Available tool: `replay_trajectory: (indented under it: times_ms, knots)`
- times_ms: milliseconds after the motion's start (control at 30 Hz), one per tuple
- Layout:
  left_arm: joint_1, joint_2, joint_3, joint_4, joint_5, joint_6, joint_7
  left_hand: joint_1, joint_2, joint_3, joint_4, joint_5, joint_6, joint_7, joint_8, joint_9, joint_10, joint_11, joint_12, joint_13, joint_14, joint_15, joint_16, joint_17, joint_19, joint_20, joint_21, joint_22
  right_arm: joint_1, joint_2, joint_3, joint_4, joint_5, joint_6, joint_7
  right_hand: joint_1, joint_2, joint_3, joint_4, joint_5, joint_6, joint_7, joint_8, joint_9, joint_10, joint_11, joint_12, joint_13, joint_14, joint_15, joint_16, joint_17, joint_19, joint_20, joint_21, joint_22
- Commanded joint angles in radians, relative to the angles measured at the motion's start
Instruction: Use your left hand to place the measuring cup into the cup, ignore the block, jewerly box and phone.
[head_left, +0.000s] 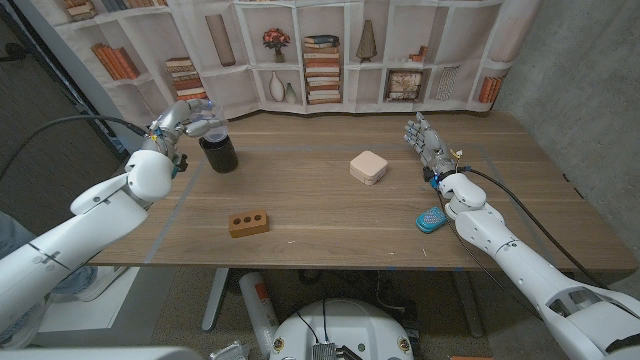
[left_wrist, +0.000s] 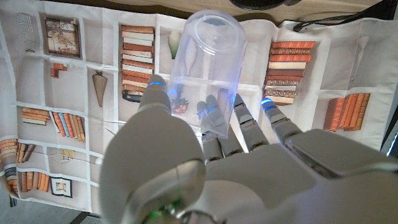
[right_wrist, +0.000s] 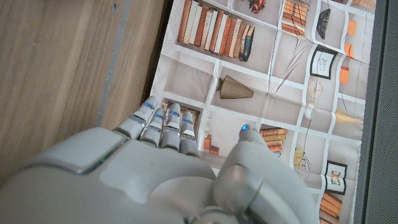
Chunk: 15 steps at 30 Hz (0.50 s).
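A clear plastic measuring cup (left_wrist: 208, 68) is pinched between the thumb and fingers of my left hand (left_wrist: 205, 168). In the head view that left hand (head_left: 185, 122) hovers at the back left of the table, with the measuring cup (head_left: 212, 127) just above the rim of the black cup (head_left: 219, 153). The black cup stands upright on the wood, and its dark edge (left_wrist: 258, 4) also shows in the left wrist view. My right hand (head_left: 428, 143) stands at the right side of the table with its fingers apart and nothing in it.
A beige jewelry box (head_left: 368, 166) sits mid-table. A brown block with holes (head_left: 248, 222) lies near the front left. A blue phone (head_left: 432, 219) lies beside my right forearm. A bookshelf backdrop (head_left: 320, 50) hangs behind the table.
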Motion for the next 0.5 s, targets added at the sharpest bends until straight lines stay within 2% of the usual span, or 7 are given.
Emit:
replay_trajectory:
  times_ms: [33, 500]
  knots:
    - [0.019, 0.001, -0.03, 0.019, -0.001, 0.002, 0.006, 0.003, 0.009, 0.004, 0.003, -0.002, 0.029, -0.01, 0.005, 0.002, 0.012, 0.0, -0.002, 0.003, 0.008, -0.06, 0.0, 0.002, 0.002, -0.007, -0.002, 0.001, 0.014, 0.007, -0.008, 0.013, -0.007, -0.009, -0.001, 0.002, 0.012, 0.003, -0.005, 0.0, 0.008, 0.002, -0.005, 0.002, 0.008, 0.0, 0.001, 0.001, 0.008, 0.003, -0.004, 0.002, 0.009, -0.002, -0.004, 0.003]
    - [-0.015, -0.008, -0.01, 0.051, 0.012, 0.008, 0.021, 0.004, 0.008, 0.004, 0.003, -0.003, 0.036, -0.011, 0.005, 0.001, 0.019, 0.0, -0.002, 0.002, 0.014, -0.063, 0.0, 0.001, 0.003, -0.012, -0.002, 0.001, 0.024, 0.014, -0.011, 0.034, -0.009, -0.011, -0.002, 0.002, 0.013, 0.003, -0.006, 0.0, 0.009, 0.002, -0.005, 0.002, 0.008, 0.0, 0.0, 0.001, 0.008, 0.003, -0.004, 0.002, 0.011, -0.003, -0.007, 0.004]
